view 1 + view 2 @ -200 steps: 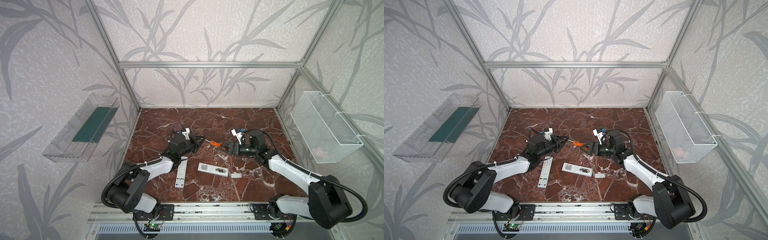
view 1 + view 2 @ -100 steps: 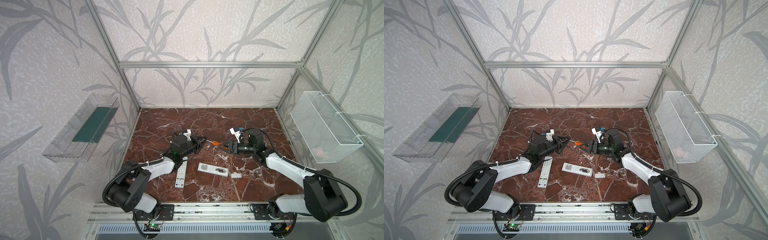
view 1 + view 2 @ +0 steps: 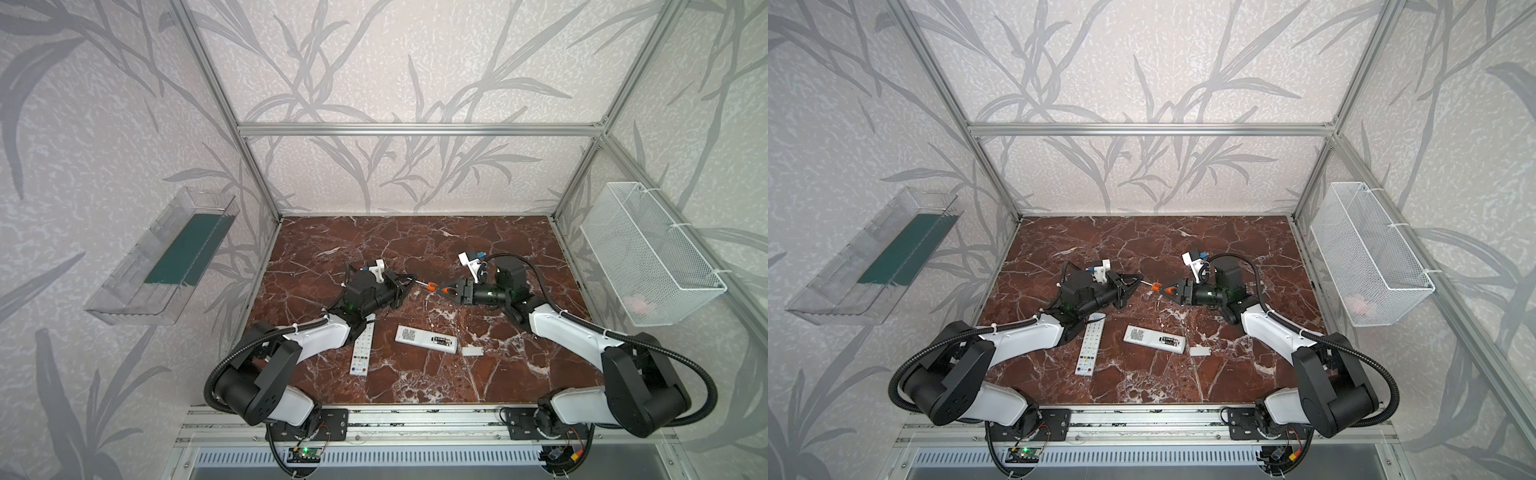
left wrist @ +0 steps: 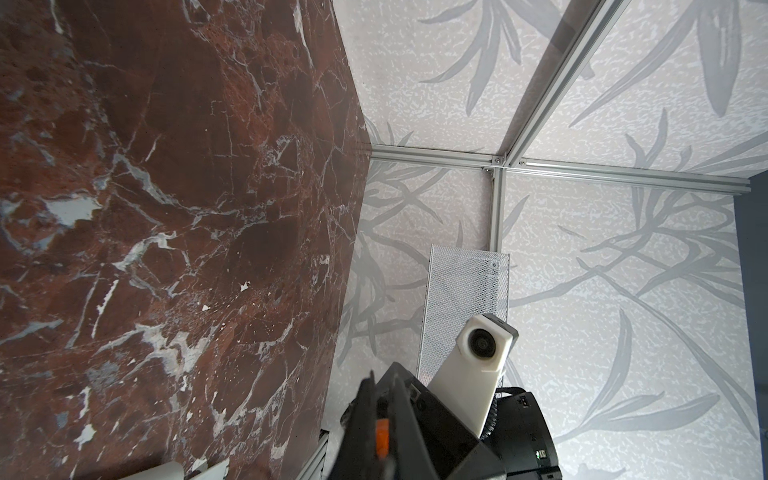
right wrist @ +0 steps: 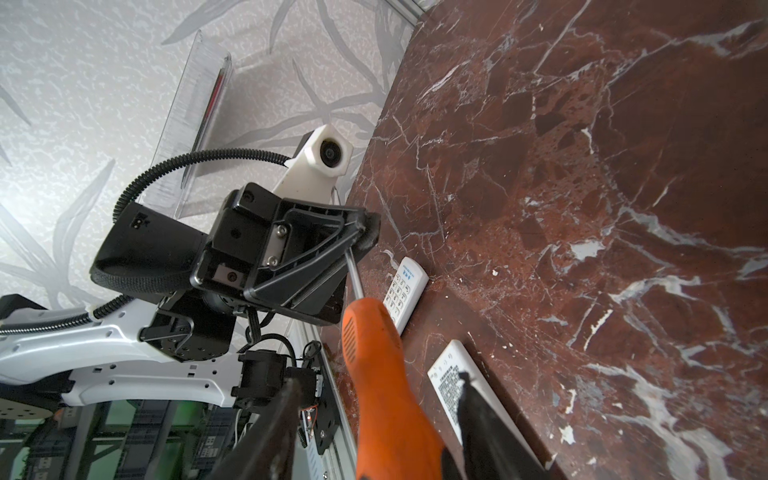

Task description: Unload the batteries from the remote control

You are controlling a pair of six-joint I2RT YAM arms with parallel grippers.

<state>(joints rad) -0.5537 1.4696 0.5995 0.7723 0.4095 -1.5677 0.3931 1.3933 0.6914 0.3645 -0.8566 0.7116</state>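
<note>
Keypad remote (image 3: 360, 348) left of face-down remote (image 3: 426, 339), cover (image 3: 473, 351) right, screwdriver (image 3: 432, 286) behind

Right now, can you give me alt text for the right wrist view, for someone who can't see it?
An orange-handled screwdriver stands between the open fingers of the right gripper, while the left gripper pinches its metal shaft at the far end. A keypad-up white remote and a label-up white remote lie on the red-brown marble table.

Pale walls (image 3: 374, 62) printed with grey leaves enclose the space, edged by an aluminium frame (image 3: 415, 129). The floor (image 3: 415, 241) is red-brown marble with white veins. A clear tray (image 3: 124, 299) hangs on the left wall, a white wire basket (image 3: 648, 257) on the right. The light is soft and even.
</note>
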